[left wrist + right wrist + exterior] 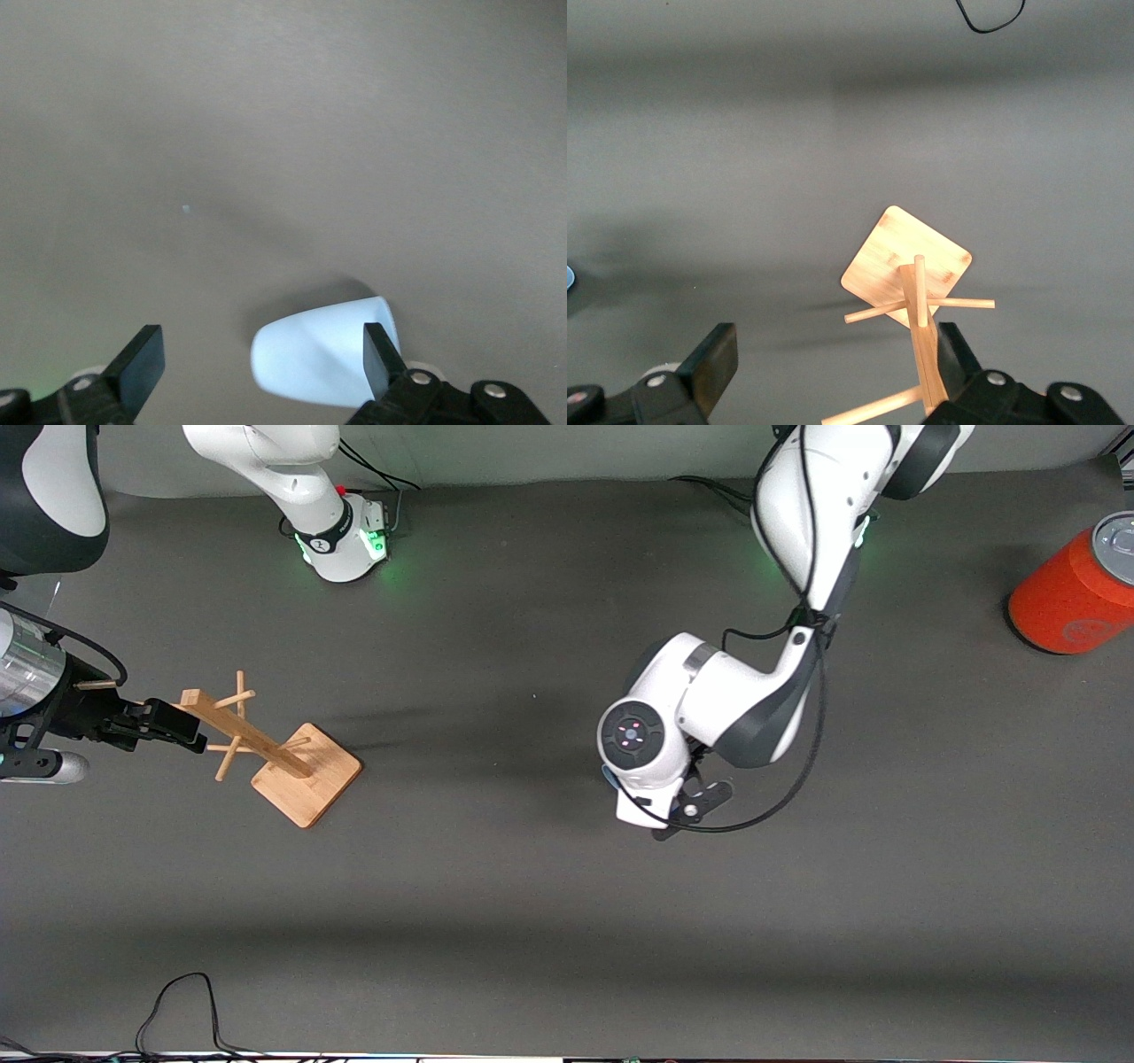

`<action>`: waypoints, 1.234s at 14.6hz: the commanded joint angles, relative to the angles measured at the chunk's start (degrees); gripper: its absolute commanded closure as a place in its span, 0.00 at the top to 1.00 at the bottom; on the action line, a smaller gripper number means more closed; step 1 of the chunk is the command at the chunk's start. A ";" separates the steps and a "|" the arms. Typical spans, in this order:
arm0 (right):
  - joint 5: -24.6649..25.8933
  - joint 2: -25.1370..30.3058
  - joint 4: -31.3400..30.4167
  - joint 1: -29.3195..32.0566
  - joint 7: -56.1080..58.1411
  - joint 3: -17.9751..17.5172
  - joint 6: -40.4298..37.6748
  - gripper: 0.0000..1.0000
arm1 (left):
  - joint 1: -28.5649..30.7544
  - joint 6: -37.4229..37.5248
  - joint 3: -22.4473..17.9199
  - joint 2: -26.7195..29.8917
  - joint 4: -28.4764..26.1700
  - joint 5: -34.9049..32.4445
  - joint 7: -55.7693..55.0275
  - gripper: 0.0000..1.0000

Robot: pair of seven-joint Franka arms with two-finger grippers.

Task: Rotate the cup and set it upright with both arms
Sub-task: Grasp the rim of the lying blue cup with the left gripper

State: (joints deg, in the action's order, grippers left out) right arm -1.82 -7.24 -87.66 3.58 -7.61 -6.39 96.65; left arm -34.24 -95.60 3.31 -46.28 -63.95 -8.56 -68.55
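Note:
The light blue cup [314,359] lies on its side on the grey table. My left gripper [261,365] is open well above it, and in its wrist view the cup shows between the fingers, close to one finger [379,354]. In the front view the left arm's hand [651,775] covers the cup, and only a blue sliver [606,776] shows. My right gripper [833,361] is open and empty at the right arm's end of the table, over the top of a wooden peg rack [917,292]. The rack's post passes close by one finger [957,354]. It also shows in the front view [168,724].
The wooden peg rack [266,748] stands on a square base [310,779] toward the right arm's end. An orange can [1076,589] with a silver top stands at the left arm's end, near the bases. A black cable [177,1001] loops at the table's near edge.

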 commanded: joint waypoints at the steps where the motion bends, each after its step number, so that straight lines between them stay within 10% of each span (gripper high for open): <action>1: 0.77 0.82 -1.02 -1.47 1.02 1.46 0.91 1.00 | -2.84 -1.95 -0.76 -2.93 2.34 -1.37 -2.54 1.00; 18: 0.68 1.17 -4.80 -2.44 -0.57 1.47 3.54 1.00 | -6.19 2.42 -0.41 -6.90 -0.12 -1.20 -5.54 1.00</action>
State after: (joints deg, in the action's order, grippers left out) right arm -1.82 -7.30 -91.03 2.09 -7.65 -5.69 99.04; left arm -39.77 -95.96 3.32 -53.51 -64.12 -9.19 -73.26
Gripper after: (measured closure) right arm 0.000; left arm 0.000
